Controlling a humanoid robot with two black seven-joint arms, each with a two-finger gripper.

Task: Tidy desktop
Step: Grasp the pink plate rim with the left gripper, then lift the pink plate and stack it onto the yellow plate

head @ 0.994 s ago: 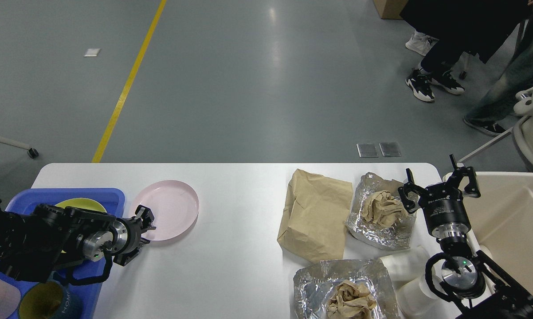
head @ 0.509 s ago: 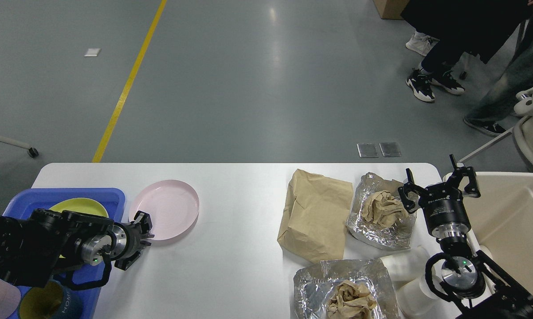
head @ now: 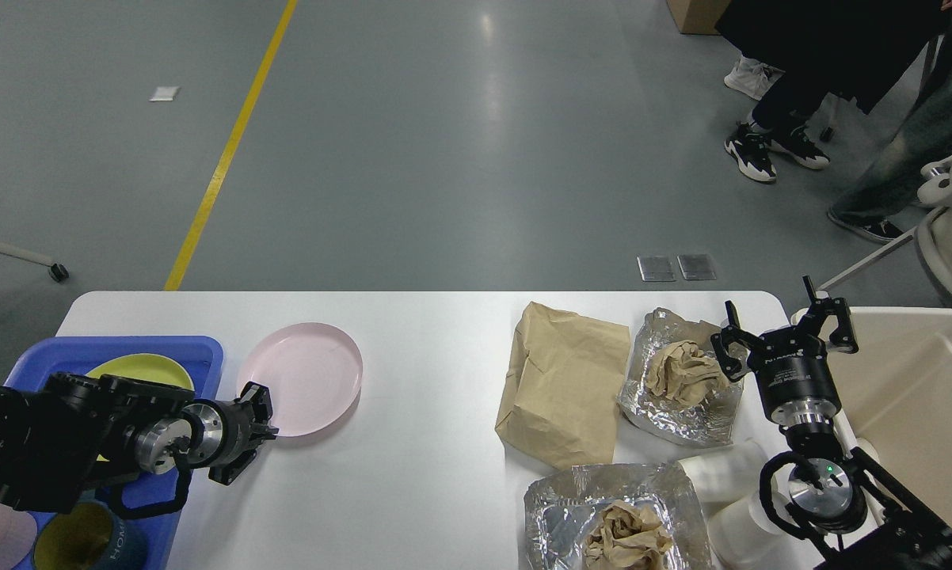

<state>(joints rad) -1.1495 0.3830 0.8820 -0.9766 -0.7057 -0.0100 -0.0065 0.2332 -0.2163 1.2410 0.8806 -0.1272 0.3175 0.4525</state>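
The white desktop (head: pixel 428 380) carries a pink plate (head: pixel 306 376) at its left. My left gripper (head: pixel 262 427) comes in low from the left and is shut on the plate's near-left rim; the plate sits slightly tilted. At the right, my right gripper (head: pixel 781 336) points up and away, open and holding nothing, just right of a foil sheet with crumpled brown paper (head: pixel 682 376). A brown paper bag (head: pixel 563 388) lies flat left of that foil. A second foil sheet with crumpled paper (head: pixel 614 522) lies at the near edge.
A blue tray (head: pixel 167 348) at the left edge holds a yellow plate (head: pixel 139 368) and two cups (head: pixel 80 542). White paper cups (head: pixel 721 475) lie by my right arm. A beige bin (head: pixel 912 396) stands beyond the table's right edge. People's legs are at the far right.
My left gripper drew back toward me and closed on the pink plate's rim. The plate shifted a little to the right and tilted. The right arm has not moved.
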